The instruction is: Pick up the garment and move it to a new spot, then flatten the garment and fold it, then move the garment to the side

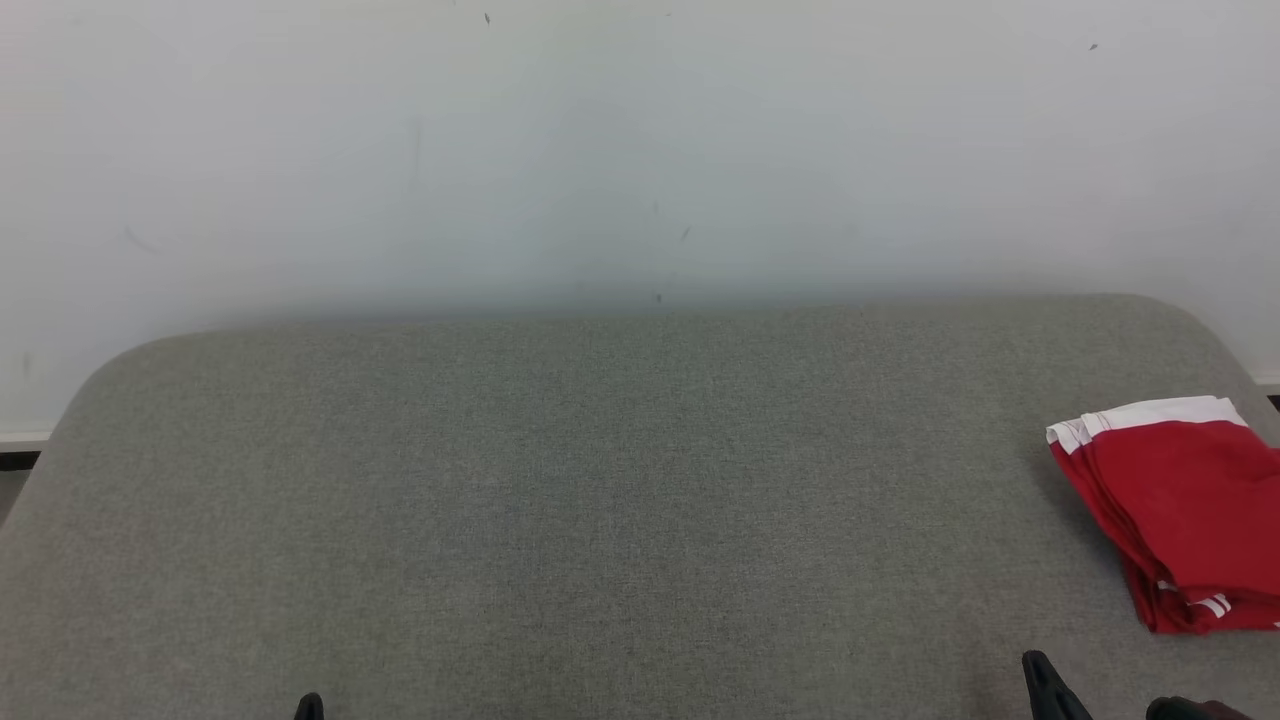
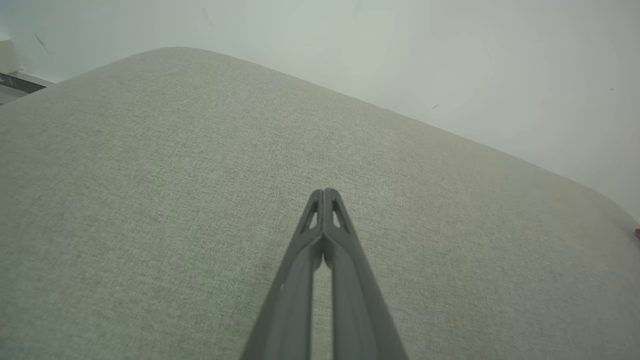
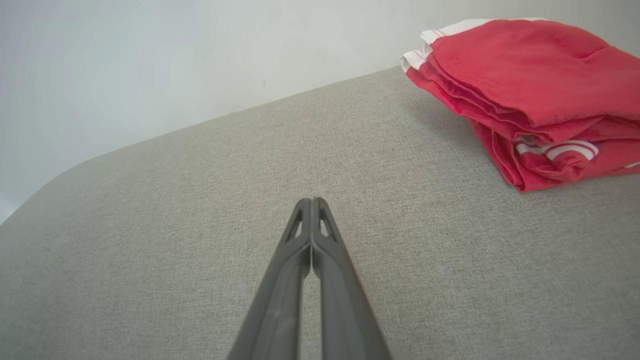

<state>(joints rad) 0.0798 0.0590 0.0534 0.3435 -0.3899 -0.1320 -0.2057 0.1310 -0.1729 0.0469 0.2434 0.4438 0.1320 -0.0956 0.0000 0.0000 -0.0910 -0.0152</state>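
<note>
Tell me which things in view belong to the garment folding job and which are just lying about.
Part of the job:
- red garment, folded, white trim, at the right end of the surface
- left gripper, fingers shut, holding nothing
- right gripper, fingers shut, holding nothing

Just there:
- grey padded surface, the garment lies on it
- white wall behind

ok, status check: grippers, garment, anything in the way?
Left gripper and right gripper: jaws shut, empty. Red garment folded, lying at right side of grey surface. Nothing seen blocking.
</note>
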